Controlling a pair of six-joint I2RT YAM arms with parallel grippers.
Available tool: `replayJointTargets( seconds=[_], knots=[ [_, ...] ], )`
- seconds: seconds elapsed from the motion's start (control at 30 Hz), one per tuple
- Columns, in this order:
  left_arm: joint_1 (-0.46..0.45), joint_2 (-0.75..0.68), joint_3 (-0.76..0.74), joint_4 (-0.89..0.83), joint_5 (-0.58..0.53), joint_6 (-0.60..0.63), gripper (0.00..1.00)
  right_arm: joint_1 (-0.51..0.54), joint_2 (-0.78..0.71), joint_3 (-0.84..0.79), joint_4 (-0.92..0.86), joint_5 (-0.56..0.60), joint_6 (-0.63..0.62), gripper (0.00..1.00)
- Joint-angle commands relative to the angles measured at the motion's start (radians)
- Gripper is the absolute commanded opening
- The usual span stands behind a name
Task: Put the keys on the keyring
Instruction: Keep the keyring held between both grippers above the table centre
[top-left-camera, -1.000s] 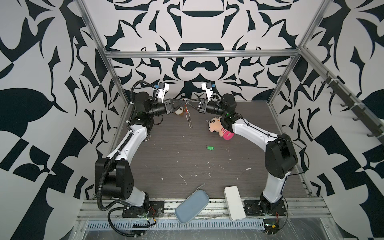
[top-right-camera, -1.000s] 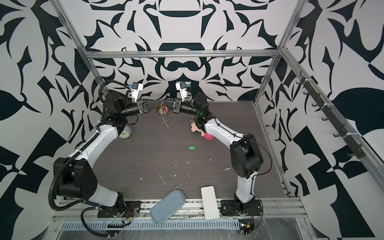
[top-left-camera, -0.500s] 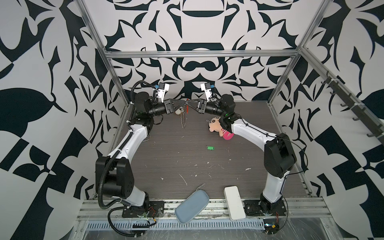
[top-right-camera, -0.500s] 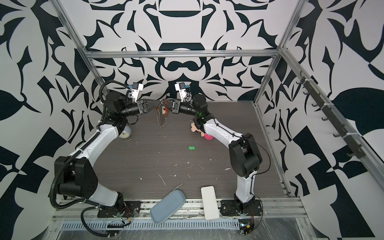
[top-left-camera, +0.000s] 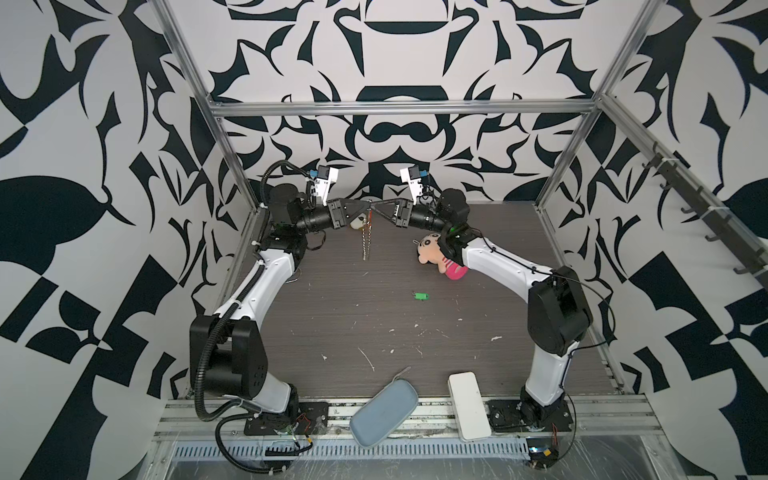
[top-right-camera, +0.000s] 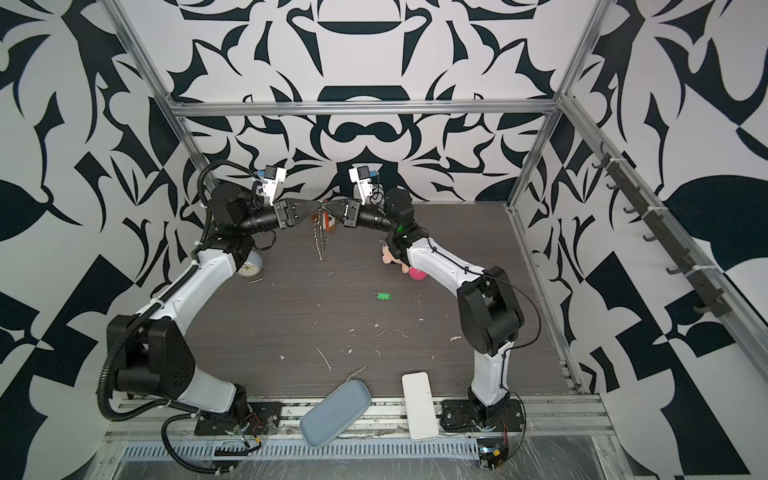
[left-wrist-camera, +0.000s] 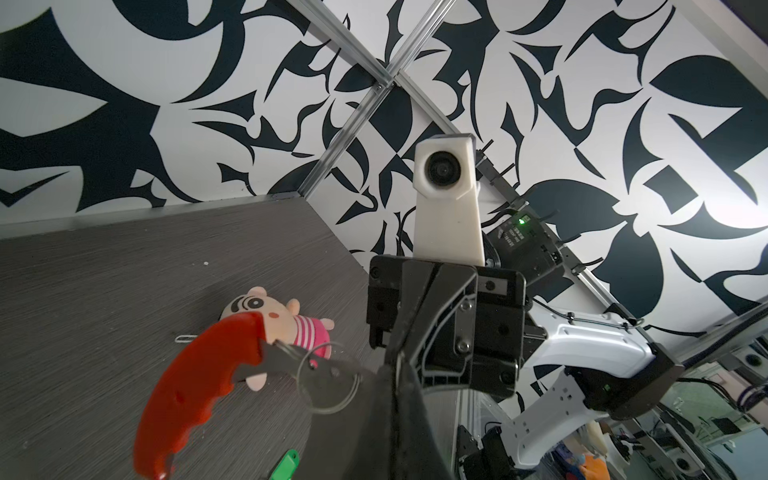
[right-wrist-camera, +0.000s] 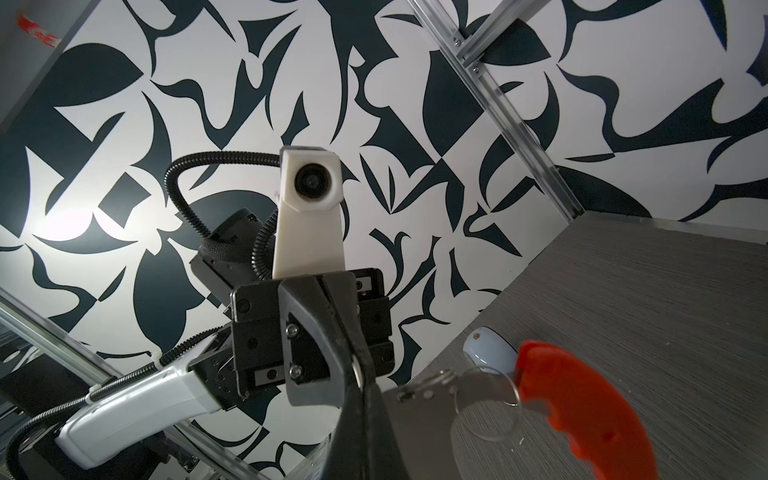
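Observation:
The keyring hangs in the air at the back middle, between my two grippers. Its red curved piece (left-wrist-camera: 195, 386) and a silver ring (left-wrist-camera: 328, 378) show in the left wrist view, and its chain (top-left-camera: 366, 241) dangles straight down toward the table. My left gripper (top-left-camera: 367, 206) and my right gripper (top-left-camera: 376, 206) meet tip to tip, each shut on the keyring's metal part. The left wrist view shows the right gripper, the right wrist view the left gripper. A small green piece (top-left-camera: 420, 296) lies alone on the table in front of the right arm.
A plush doll (top-left-camera: 436, 257) with a pink lower half lies under the right forearm. A small round clock (top-right-camera: 251, 268) sits by the left arm. A grey-blue pouch (top-left-camera: 384, 413) and a white box (top-left-camera: 468, 405) rest at the front edge. White scraps dot the table.
The hanging chain has swung a little to the left. The left gripper's fingers have closed further. Both arms stay almost where they were.

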Motion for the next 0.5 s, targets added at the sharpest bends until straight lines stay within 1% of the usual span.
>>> replayJointTargets(
  seconds=[0.0, 0.07, 0.13, 0.2, 0.23, 0.3, 0.43, 0.47],
  knots=[
    [-0.009, -0.057, -0.002, -0.165, -0.044, 0.125, 0.00, 0.018, -0.050, 0.037, 0.044, 0.019, -0.032, 0.00],
    [-0.009, -0.067, 0.020, -0.299, -0.097, 0.183, 0.00, 0.018, -0.067, 0.034, -0.024, 0.043, -0.065, 0.00],
    [-0.009, -0.052, 0.063, -0.421, -0.122, 0.192, 0.00, 0.019, -0.089, 0.020, -0.090, 0.074, -0.112, 0.00],
    [-0.009, -0.029, 0.135, -0.570, -0.126, 0.267, 0.00, 0.018, -0.117, -0.003, -0.128, 0.114, -0.146, 0.00],
    [-0.013, -0.026, 0.150, -0.598, -0.126, 0.285, 0.00, 0.019, -0.133, -0.016, -0.139, 0.129, -0.157, 0.00],
    [-0.018, -0.039, 0.135, -0.579, -0.124, 0.283, 0.00, 0.019, -0.164, -0.040, -0.168, 0.166, -0.170, 0.00],
    [-0.027, -0.086, 0.087, -0.525, -0.112, 0.273, 0.00, 0.018, -0.278, -0.123, -0.300, 0.264, -0.262, 0.15],
    [-0.032, -0.099, 0.074, -0.517, -0.108, 0.282, 0.00, 0.018, -0.315, -0.150, -0.348, 0.296, -0.291, 0.17]
  ],
)
